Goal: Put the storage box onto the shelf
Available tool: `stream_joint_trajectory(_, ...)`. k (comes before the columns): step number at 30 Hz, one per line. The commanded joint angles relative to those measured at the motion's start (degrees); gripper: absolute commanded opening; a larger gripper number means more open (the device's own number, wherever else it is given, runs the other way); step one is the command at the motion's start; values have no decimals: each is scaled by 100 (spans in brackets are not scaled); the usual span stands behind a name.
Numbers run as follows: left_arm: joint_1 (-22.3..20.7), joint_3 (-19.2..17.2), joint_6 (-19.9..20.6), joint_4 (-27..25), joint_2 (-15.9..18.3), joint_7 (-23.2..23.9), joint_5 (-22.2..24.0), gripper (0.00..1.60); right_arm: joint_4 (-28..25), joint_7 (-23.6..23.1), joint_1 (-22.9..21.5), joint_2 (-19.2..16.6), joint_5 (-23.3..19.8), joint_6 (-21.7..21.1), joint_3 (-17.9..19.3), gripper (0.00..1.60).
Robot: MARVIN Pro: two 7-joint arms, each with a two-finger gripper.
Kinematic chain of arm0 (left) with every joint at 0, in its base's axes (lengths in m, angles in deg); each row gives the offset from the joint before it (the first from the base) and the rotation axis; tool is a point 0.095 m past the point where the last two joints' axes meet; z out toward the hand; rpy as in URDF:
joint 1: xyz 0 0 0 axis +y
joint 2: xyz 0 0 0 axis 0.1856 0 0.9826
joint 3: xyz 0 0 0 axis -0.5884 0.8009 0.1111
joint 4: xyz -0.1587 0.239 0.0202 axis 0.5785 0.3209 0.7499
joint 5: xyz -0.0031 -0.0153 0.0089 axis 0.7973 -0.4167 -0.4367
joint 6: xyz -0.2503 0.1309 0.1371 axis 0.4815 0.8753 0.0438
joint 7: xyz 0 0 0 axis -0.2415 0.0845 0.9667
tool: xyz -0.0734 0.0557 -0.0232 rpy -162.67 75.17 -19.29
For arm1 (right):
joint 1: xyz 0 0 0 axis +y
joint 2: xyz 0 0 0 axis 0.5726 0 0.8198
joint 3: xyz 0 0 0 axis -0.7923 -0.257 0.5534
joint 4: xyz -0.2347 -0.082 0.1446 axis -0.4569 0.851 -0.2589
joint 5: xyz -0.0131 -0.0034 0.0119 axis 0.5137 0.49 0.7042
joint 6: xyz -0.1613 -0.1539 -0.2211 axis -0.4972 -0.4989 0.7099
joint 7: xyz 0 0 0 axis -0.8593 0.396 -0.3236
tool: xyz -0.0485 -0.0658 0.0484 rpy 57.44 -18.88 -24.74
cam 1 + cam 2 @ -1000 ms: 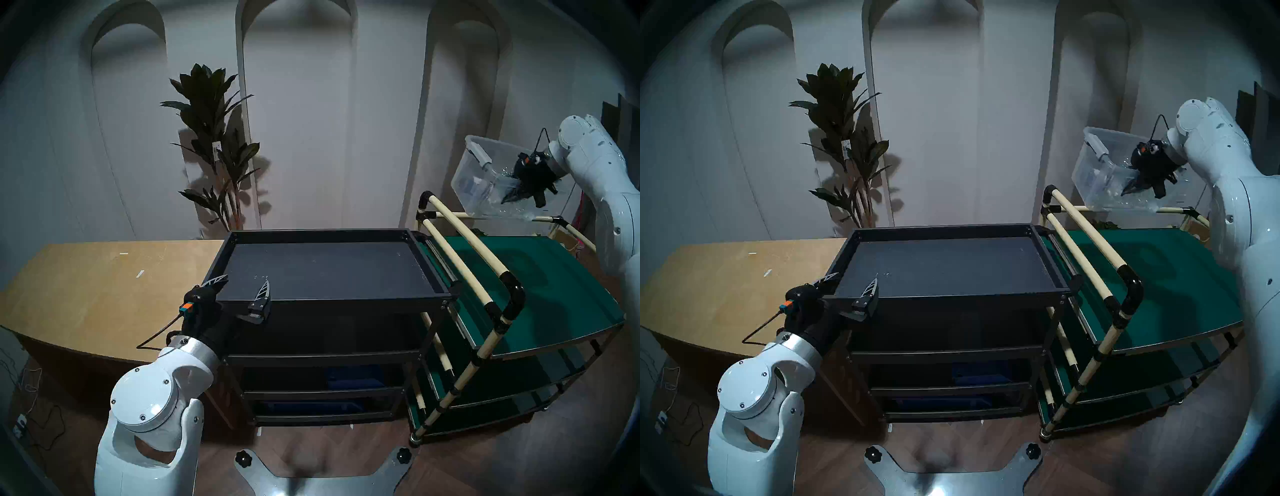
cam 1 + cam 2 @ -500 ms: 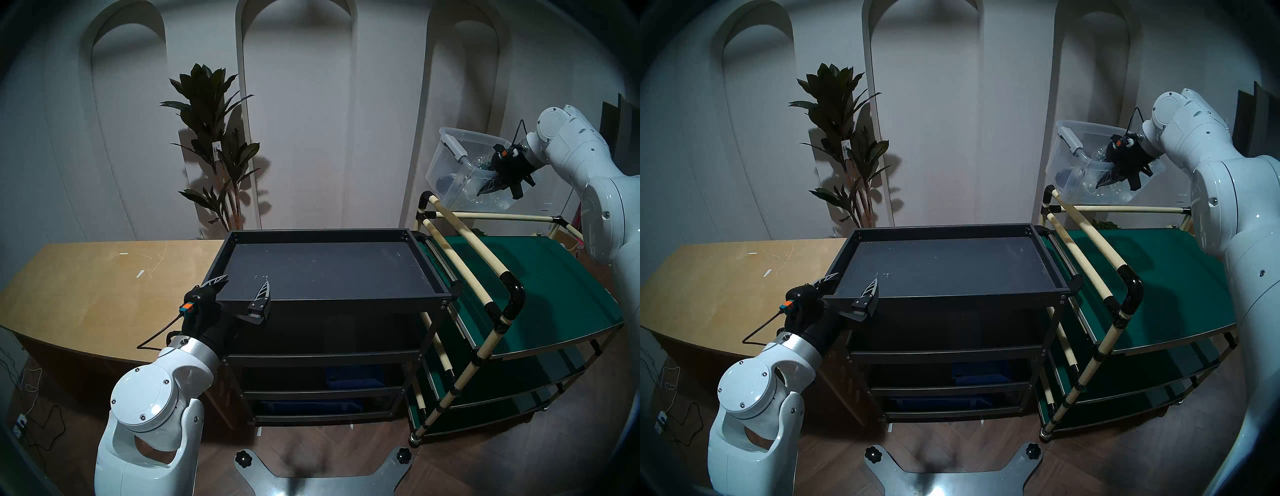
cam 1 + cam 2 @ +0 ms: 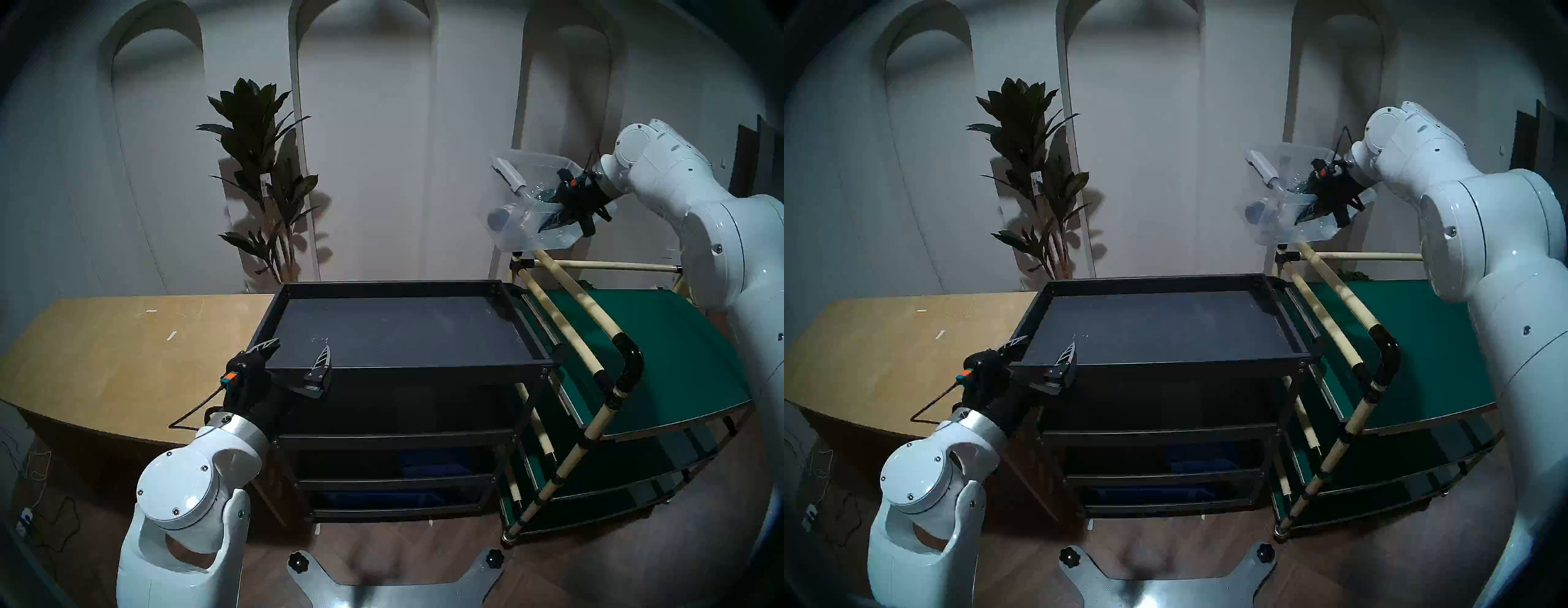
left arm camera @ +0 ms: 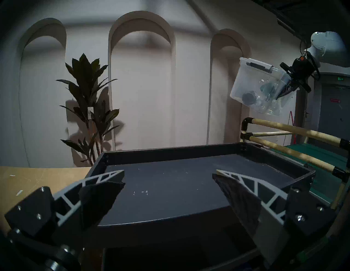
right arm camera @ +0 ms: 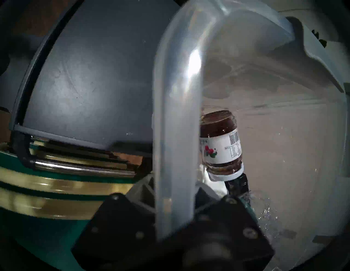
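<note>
The clear storage box (image 3: pixel 534 170) (image 3: pixel 1272 229) (image 4: pixel 251 83) hangs tilted in the air above the cart's far left pipe corner, just right of and behind the shelf. My right gripper (image 3: pixel 547 220) (image 3: pixel 1303 216) (image 4: pixel 280 94) is shut on its long wall (image 5: pixel 176 113). A jam jar (image 5: pixel 220 143) lies inside the box. The black shelf has a bare rimmed top tray (image 3: pixel 403 331) (image 3: pixel 1157 327) (image 4: pixel 189 181) (image 5: pixel 91 75). My left gripper (image 3: pixel 302 346) (image 3: pixel 1049 342) (image 4: pixel 169 176) stands open and empty at the tray's front left corner.
The green-topped cart (image 3: pixel 657 339) with cream pipes stands against the shelf's right side. A tan wooden table (image 3: pixel 127 348) adjoins the left side. A potted plant (image 3: pixel 263 178) stands behind. Blue bins (image 3: pixel 432 460) sit on the shelf's lower tiers.
My right arm has carried the box leftward and slightly up, from over the cart's far right to above its far left corner. The left arm has not moved.
</note>
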Motion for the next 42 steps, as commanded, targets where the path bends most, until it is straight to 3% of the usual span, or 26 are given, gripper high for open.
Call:
stream_joint_trajectory(1,-40,2,-25,-86,1,4,1,160,-69,-602,-440,550,-80,180,32,0)
stream_joint_trajectory(16,-48,2,-26,-70,1,4,3,160,-48,-260,-336,1097,-51,412,16,0)
stream_joint_trajectory(36,-56,2,-25,-46,1,4,6,160,-48,-44,-71,1291,11,551,4,0)
stream_joint_trajectory(42,-58,2,-25,-31,1,4,7,160,-48,114,-5,1272,-121,469,168,0)
